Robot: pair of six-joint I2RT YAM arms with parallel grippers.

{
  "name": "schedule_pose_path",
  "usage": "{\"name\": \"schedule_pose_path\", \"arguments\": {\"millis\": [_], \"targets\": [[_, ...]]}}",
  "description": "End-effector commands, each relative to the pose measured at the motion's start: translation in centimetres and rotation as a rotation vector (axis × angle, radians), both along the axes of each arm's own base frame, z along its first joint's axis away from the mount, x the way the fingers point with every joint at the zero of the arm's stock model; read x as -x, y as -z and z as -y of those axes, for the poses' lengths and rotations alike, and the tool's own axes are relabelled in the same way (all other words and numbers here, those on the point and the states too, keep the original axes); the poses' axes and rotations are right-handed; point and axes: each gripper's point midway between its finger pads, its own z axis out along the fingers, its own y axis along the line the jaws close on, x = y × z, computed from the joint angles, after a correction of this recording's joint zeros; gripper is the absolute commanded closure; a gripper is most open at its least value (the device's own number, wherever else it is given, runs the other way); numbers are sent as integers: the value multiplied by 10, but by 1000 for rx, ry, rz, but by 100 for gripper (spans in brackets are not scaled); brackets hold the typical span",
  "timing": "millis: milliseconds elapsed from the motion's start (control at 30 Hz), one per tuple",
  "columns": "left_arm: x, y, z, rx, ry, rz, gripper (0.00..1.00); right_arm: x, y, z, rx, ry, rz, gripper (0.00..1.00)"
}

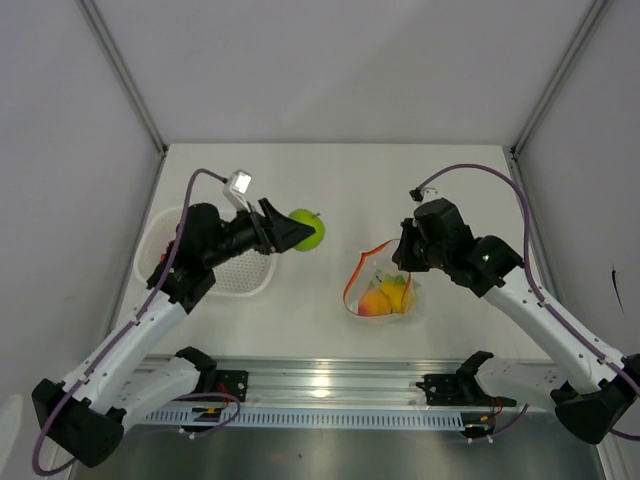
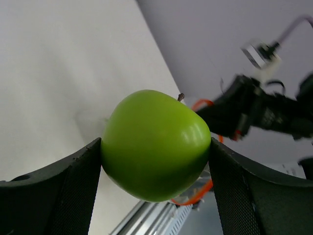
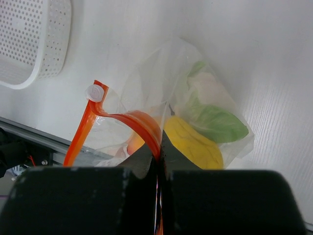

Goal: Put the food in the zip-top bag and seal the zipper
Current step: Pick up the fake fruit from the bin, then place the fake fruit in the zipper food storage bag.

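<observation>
My left gripper [image 1: 297,233] is shut on a green apple [image 1: 310,229], held in the air left of the bag; in the left wrist view the apple [image 2: 155,144] fills the gap between both fingers [image 2: 63,191]. The clear zip-top bag [image 1: 385,288] lies on the table with a yellow piece [image 3: 193,143], an orange and a pale piece with green leaf inside. My right gripper [image 3: 160,147] is shut on the bag's red-orange zipper strip [image 3: 132,122], holding the mouth up and open; in the top view it [image 1: 405,255] sits at the bag's right rim.
A white perforated basket [image 1: 230,272] stands at the left under the left arm; it also shows in the right wrist view [image 3: 29,44]. A metal rail [image 1: 330,385] runs along the near table edge. Grey walls enclose the table on three sides.
</observation>
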Motion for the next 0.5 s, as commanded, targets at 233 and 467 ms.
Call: {"name": "schedule_pose_path", "arguments": {"millis": [233, 467], "targets": [[83, -38, 106, 19, 426, 247, 99, -5, -7, -10, -57, 7, 10, 100], [93, -15, 139, -109, 463, 223, 99, -3, -19, -12, -95, 6, 27, 100]]}}
